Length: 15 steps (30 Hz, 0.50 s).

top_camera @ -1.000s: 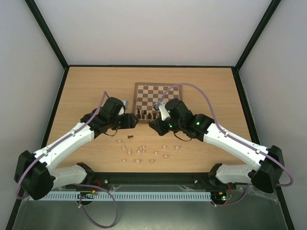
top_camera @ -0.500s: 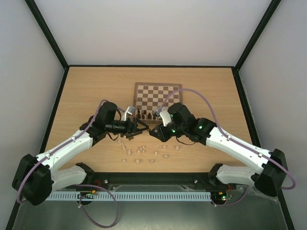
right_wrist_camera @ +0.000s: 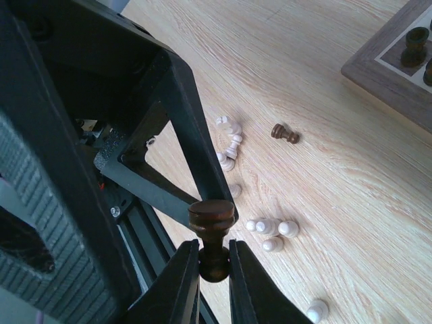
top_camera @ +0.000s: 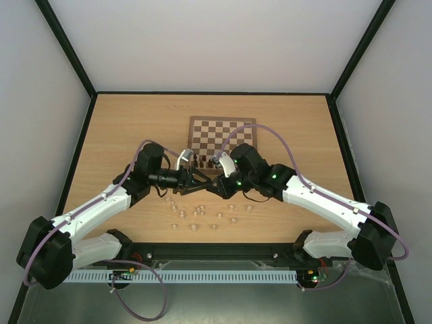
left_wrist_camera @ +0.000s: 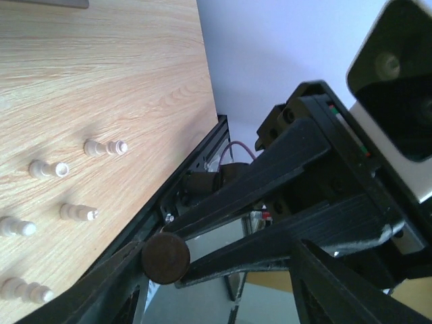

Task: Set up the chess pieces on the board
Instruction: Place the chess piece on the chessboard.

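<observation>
The right gripper (right_wrist_camera: 214, 255) pinches a dark chess piece (right_wrist_camera: 212, 217) by its head between its fingers, holding it off the desk (top_camera: 121, 135) near the front edge of the board (top_camera: 223, 120). The left gripper (top_camera: 196, 178) faces it, its fingers (left_wrist_camera: 337, 287) spread wide either side of the piece's round base. Scattered pale pieces (top_camera: 196, 214) lie on the desk close by, and a few dark chessmen (top_camera: 202, 162) stand along the board's near edge.

left gripper (top_camera: 200, 179) agape, right gripper (right_wrist_camera: 214, 260) tight

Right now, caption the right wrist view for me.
Right pincer shut on a dark chess piece; pale pieces scattered on the tabletop.
</observation>
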Each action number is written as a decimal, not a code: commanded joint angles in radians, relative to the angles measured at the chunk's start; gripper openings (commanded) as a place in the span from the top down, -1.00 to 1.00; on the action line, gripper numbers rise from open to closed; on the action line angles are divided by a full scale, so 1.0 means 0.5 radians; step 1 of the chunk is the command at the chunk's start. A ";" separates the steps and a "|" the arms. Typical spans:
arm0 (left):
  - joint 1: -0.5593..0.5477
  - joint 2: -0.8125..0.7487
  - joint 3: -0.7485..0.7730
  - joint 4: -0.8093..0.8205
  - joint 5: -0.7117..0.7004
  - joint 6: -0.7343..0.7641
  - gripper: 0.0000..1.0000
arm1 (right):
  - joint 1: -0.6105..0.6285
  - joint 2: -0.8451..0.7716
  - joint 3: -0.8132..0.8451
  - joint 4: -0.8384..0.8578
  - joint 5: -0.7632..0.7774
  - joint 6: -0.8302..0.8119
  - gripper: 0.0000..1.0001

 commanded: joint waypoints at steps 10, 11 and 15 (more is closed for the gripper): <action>-0.006 0.066 -0.062 0.073 0.045 0.005 0.24 | 0.004 -0.016 0.033 0.002 -0.034 -0.052 0.76; -0.004 0.072 -0.063 0.071 0.044 0.007 0.27 | 0.004 -0.019 0.034 -0.001 -0.039 -0.052 0.76; 0.002 0.094 -0.058 0.079 0.033 0.004 0.31 | 0.008 -0.029 0.028 0.000 -0.052 -0.061 0.76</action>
